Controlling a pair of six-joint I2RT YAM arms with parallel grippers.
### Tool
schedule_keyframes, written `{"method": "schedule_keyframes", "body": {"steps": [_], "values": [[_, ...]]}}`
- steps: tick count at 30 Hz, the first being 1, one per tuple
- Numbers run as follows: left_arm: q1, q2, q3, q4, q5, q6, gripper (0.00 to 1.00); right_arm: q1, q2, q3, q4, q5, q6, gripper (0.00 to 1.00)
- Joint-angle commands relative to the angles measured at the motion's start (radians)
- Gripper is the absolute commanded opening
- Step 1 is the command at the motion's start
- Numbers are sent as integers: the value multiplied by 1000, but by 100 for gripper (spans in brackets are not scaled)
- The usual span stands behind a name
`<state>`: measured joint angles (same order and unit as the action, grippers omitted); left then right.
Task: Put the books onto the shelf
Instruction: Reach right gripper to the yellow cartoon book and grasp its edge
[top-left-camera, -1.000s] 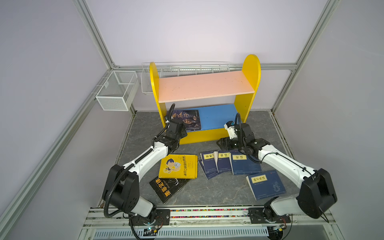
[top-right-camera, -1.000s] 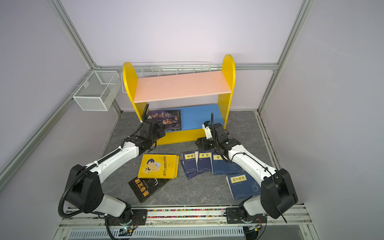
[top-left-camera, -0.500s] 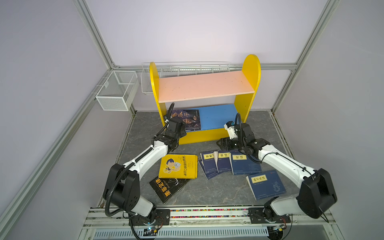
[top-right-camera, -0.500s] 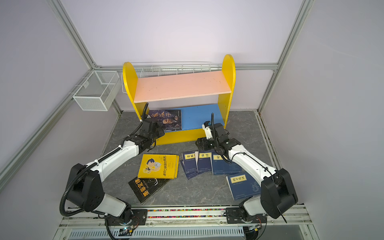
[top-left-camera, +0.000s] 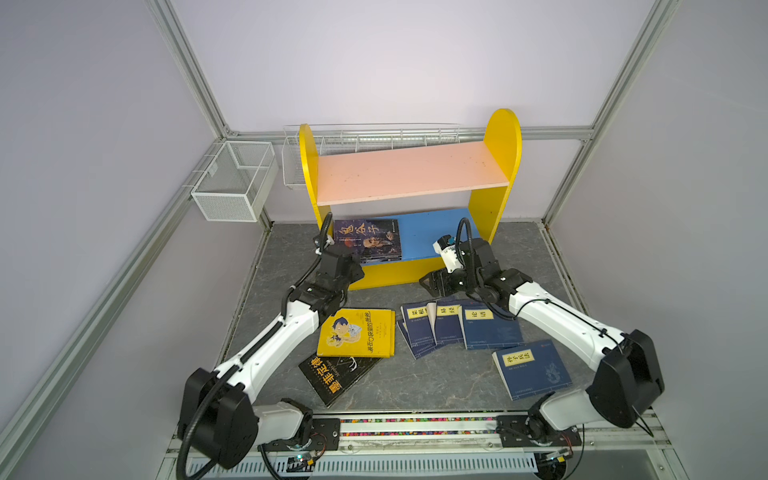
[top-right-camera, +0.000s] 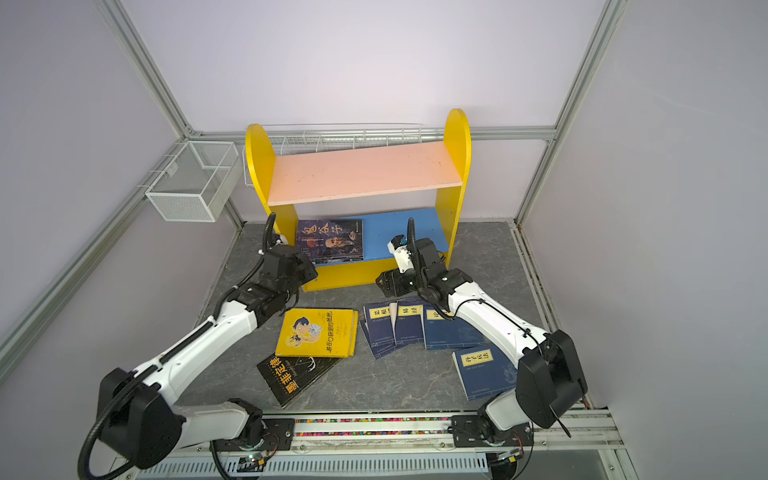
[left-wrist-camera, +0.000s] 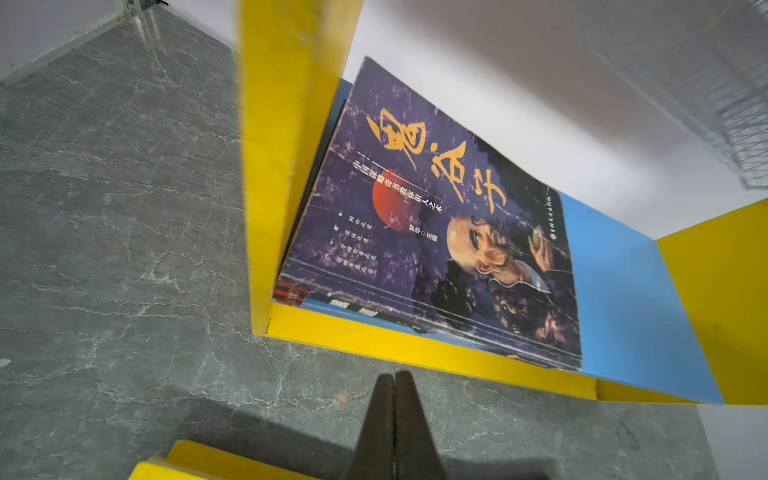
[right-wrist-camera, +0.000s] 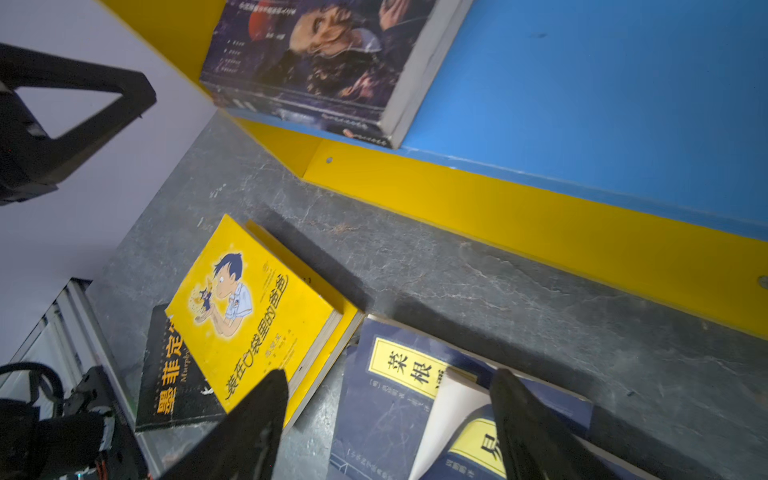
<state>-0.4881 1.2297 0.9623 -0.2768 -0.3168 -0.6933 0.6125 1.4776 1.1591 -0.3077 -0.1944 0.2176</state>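
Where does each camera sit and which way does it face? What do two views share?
Both top views: high in front, looking down at the shelf; left arm and right arm show.
Left wrist: low, facing the purple book on the shelf; shut left gripper shows.
Right wrist: above the navy books, facing down; open right gripper shows.
Wrist views share the purple book.

Shelf (top-left-camera: 503, 137): yellow side panels, pink upper board (top-left-camera: 407, 174), blue lower board (top-left-camera: 428, 237).
Purplish book (top-left-camera: 368, 239): mottled violet cover, orange title, red disc, pale face.
Cartoon book (top-left-camera: 357, 332): yellow, with a blue-haired boy.
Black book (top-left-camera: 332, 374): yellow-orange characters.
Navy books (top-left-camera: 490, 328): yellow title labels.
Tabletop (top-left-camera: 436, 382): grey with pale veining.
Wire basket (top-left-camera: 232, 183): white mesh.
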Motion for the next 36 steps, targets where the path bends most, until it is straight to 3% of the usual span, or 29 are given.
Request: {"method": "schedule_keyframes", "body": {"steps": [1,5,9,14,21,36], "values": [[1,-107,-104,-90,-19,-43,0,77,-12,-49,-31,-72,-52,80],[3,-227,-252,-181,-36,-119,0,184,45,-104,2,-144,-49,79],[14,-303,-415,-196,-34,-192,0,241,176,-57,-47,-201,-84,79],[99,-335,-532,-178,26,-221,24,245,330,46,-119,-232,-104,78],[164,-322,-570,-136,65,-171,33,245,421,97,-88,-278,-72,77],[173,-223,-590,-35,130,-127,33,245,494,152,-99,-312,-56,77]]}}
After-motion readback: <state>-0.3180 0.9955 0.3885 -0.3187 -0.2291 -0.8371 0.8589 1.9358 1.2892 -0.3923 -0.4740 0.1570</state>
